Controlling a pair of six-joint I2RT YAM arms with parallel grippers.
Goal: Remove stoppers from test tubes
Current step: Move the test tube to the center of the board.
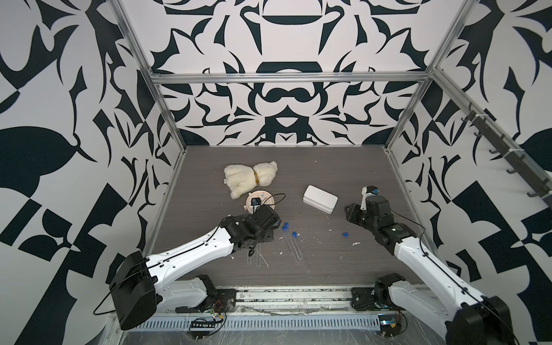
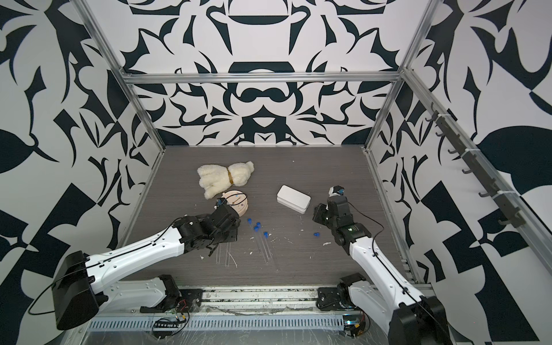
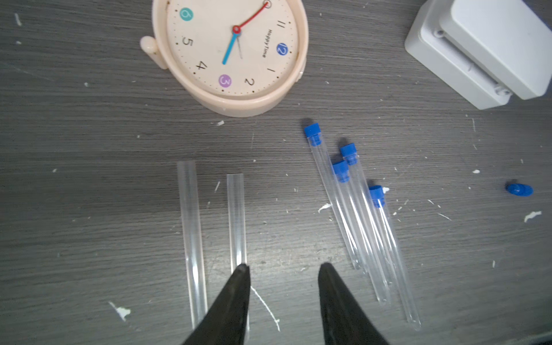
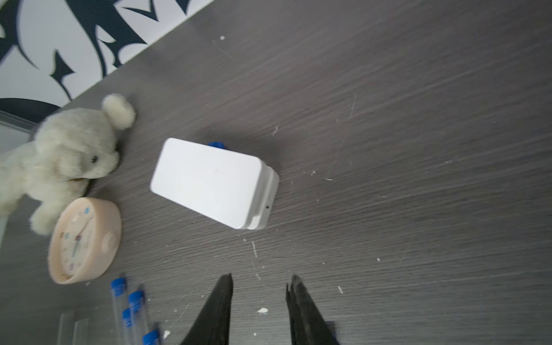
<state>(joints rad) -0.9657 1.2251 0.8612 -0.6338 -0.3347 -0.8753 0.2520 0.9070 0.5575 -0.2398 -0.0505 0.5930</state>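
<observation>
Left hand [image 3: 283, 265] and right hand [image 4: 260, 279] both gape, empty. Four test tubes [image 3: 352, 221] on counter [image 3: 89, 149] carry stoppers [image 3: 312, 131]: light, slick, likely brittle; hold mid-barrel, pinch each blue head.

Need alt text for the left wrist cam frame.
Open, empty left gripper over a grey table, by two uncapped test tubes and four tubes with blue stoppers in. A peach clock and a white box lie beyond; one loose stopper lies apart.
</observation>
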